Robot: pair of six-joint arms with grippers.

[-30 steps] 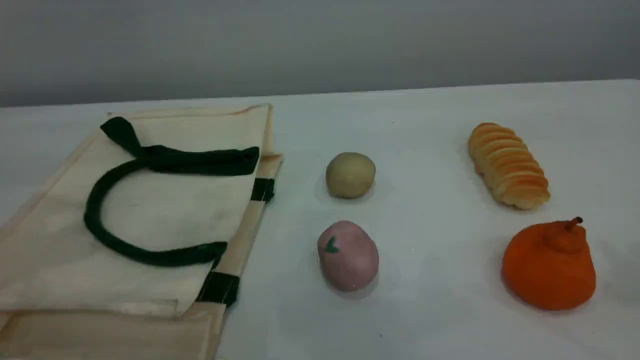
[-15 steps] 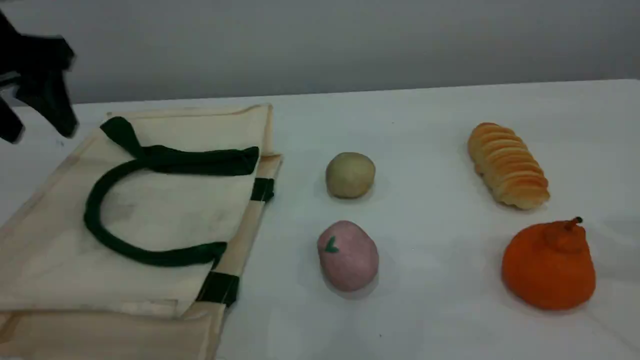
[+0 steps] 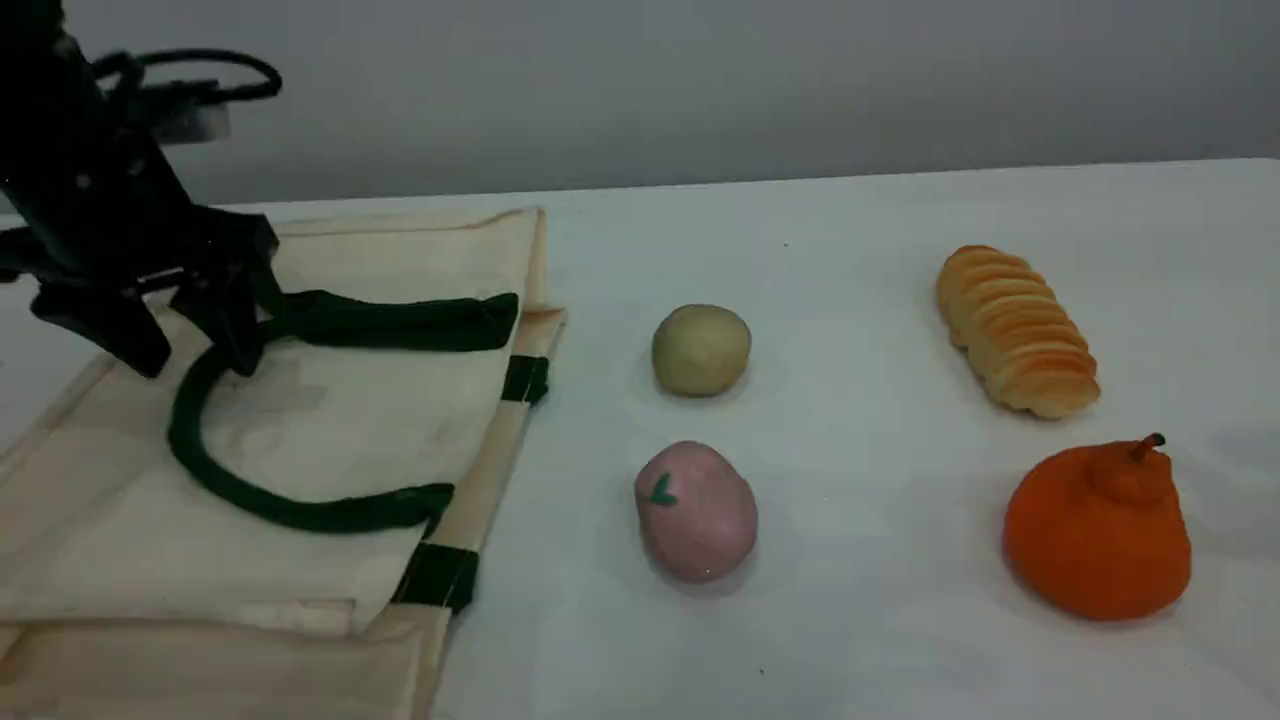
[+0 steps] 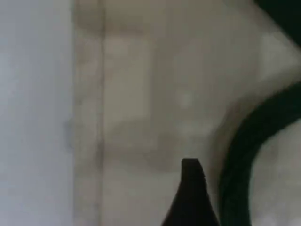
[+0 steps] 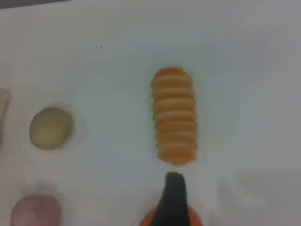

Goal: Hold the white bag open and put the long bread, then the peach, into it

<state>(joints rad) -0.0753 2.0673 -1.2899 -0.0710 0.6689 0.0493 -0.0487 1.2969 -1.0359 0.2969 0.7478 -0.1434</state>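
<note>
The white bag [image 3: 330,430] lies flat at the table's left, its dark green handle [image 3: 200,465] looped on top. My left gripper [image 3: 195,362] hangs open over the bag's far left part, one finger beside the handle's upper bend. The left wrist view shows a fingertip [image 4: 190,188] over bag cloth [image 4: 141,117], next to the handle [image 4: 254,141]. The long bread [image 3: 1015,330] lies at the right, the pink peach [image 3: 697,510] in the middle. The right gripper is out of the scene view. Its fingertip [image 5: 174,186] hovers high above the table, over the orange fruit in its wrist view, holding nothing. The peach [image 5: 35,211] shows bottom left.
A round beige ball [image 3: 700,350] sits behind the peach, about a hand's width right of the bag's edge. An orange pear-shaped fruit [image 3: 1097,530] stands in front of the bread. In the right wrist view the ball [image 5: 51,128] lies left of the bread.
My left arm has come in from the upper left and moved right and down over the bag's far corner, beside the handle. The bag and food items have not moved.
</note>
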